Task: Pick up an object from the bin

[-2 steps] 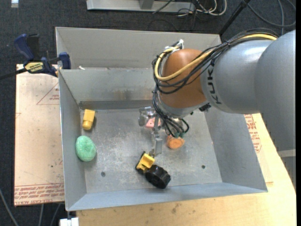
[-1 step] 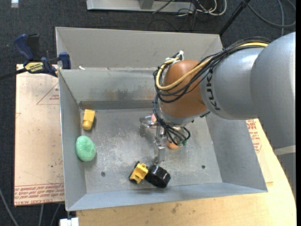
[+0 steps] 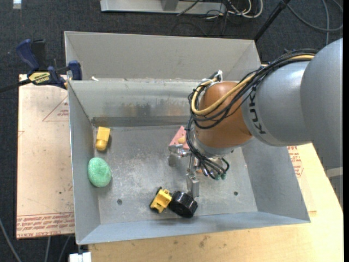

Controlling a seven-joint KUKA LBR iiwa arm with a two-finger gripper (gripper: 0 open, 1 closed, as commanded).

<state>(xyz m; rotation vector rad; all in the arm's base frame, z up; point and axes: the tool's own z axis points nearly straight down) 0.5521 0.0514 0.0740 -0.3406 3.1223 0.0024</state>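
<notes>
grey metal walls the bin [image 3: 79, 141], where the hand [image 3: 192, 192] points down just beside a black round piece with a yellow end [image 3: 180, 204], near the front wall. you cannot tell how far the hand is open, or whether it has hold of anything. at the left lie a green oval lump [image 3: 99, 172] and a smaller yellow block [image 3: 102, 138], apart; a pink thing [image 3: 178, 137] sits by the wrist.

One yellow block [image 3: 102, 138], one green lump [image 3: 99, 172], one pink piece [image 3: 178, 137], one yellow-and-black toy [image 3: 175, 202], in one bin [image 3: 136, 157].
</notes>
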